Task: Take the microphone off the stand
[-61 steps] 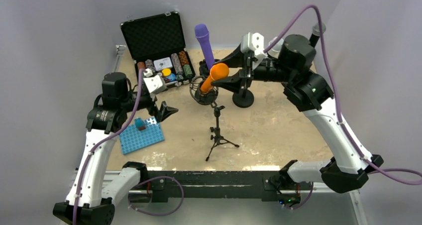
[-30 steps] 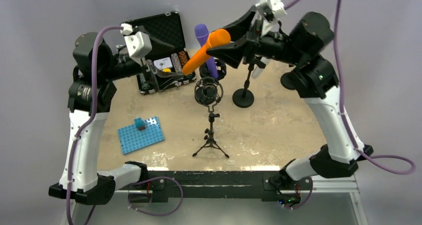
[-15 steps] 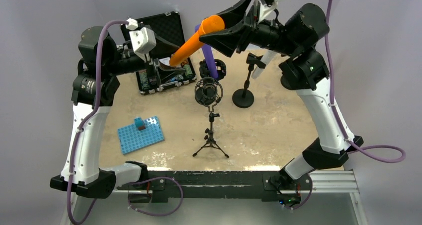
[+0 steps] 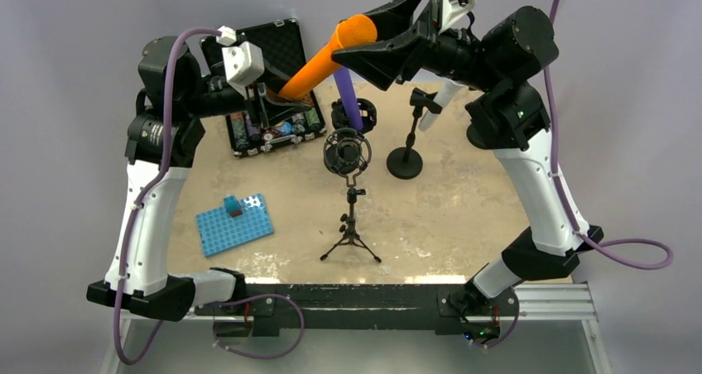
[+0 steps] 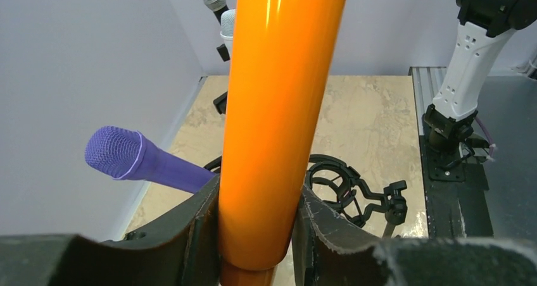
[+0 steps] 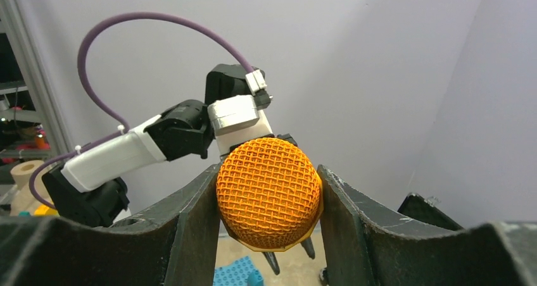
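Left claw [image 5: 256, 232] has closed — orange microphone [image 5: 278, 96] gripped

High rear view looking down, both wrist views close, all sharing orange microphone [image 4: 319, 61]

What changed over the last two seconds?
The right tool lifted the orange microphone up and back out of the shock-mount stand, which is now empty. The left arm swung up from beside the blue board, and the left tool closed on the microphone's handle, so both tools hold it. The purple microphone, case and blue board stayed put.
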Controlling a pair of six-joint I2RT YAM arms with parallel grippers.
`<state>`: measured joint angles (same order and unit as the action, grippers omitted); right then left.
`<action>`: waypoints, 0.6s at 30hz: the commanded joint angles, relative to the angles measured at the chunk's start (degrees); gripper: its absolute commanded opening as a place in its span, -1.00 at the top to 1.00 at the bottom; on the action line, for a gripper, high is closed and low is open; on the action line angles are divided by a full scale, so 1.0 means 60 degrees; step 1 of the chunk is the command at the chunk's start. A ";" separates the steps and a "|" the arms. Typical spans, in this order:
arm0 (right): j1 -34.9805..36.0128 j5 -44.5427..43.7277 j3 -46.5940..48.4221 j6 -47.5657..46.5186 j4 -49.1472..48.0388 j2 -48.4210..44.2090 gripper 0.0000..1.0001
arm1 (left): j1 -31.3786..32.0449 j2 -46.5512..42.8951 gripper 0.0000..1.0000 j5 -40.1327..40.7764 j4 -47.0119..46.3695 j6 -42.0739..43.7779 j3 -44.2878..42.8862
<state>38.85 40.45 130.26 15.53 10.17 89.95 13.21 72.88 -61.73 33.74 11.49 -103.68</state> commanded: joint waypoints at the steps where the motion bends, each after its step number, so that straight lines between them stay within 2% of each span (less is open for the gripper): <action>1: 0.0065 -0.0136 0.0254 -0.0346 -0.0210 0.0310 1.00 | 0.0032 -0.0131 1.00 0.0095 -0.0668 -0.0882 -0.0085; 2: 0.0072 -0.0186 0.0354 -0.0349 -0.0234 0.0395 0.96 | 0.0038 -0.0173 1.00 0.0132 -0.0840 -0.1040 0.0034; 3: 0.0071 -0.0231 0.0454 -0.0364 -0.0235 0.0494 0.71 | 0.0039 -0.0186 1.00 0.0144 -0.1028 -0.1256 0.0091; 5: 0.0073 -0.0288 0.0631 -0.0352 -0.0277 0.0619 0.05 | 0.0028 -0.0194 1.00 0.0387 -0.1486 -0.2039 0.0185; 7: 0.0050 -0.0137 0.0743 -0.0497 -0.0331 0.0656 -0.56 | 0.0003 -0.0336 1.00 0.0915 -0.2508 -0.3585 0.0699; 9: -0.0016 -0.0136 0.0795 -0.0480 -0.0333 0.0615 -0.66 | -0.0005 -0.0514 1.00 0.1157 -0.3703 -0.4801 0.1320; 11: -0.0111 -0.0468 0.0704 -0.0247 -0.0300 0.0512 -0.70 | 0.0017 -0.0528 1.00 0.1188 -0.4005 -0.5410 0.1495; 15: -0.0176 -0.1123 0.0310 0.0191 -0.0270 0.0367 -0.76 | 0.0024 -0.0477 1.00 0.1280 -0.4307 -0.5657 0.1520; 18: -0.0163 -0.0973 0.0115 0.0549 -0.0329 0.0400 -0.76 | 0.0024 -0.0375 1.00 0.1322 -0.4578 -0.5913 0.1527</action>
<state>37.43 34.96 132.14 15.00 9.06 93.82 13.39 70.54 -57.39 13.52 -17.12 -94.26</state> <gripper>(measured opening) 0.881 0.420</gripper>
